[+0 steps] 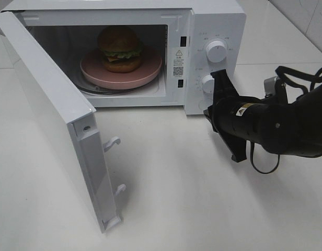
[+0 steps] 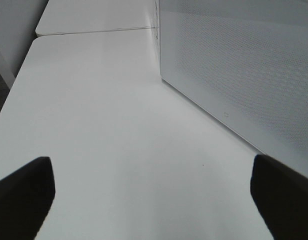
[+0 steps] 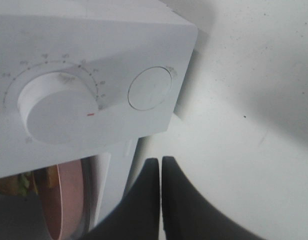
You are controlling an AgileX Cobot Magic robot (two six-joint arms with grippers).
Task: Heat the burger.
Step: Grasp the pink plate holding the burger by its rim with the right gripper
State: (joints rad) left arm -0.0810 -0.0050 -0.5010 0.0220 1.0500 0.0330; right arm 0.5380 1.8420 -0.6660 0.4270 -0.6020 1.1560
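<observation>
Burger (image 1: 119,49) was seen resting on the pink plate (image 1: 93,70) inside the microwave (image 1: 213,21), whose door (image 1: 46,104) was found wide open. The right gripper (image 3: 160,160) was held closed on nothing near the lower knob (image 1: 207,81); the left gripper (image 2: 151,162) was spread wide, empty.

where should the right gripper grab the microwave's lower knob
Grip the lower knob across its round rim, coming straight at the front panel: it stands out as a short cylinder. The right gripper, shut now, must open to straddle it.
</observation>
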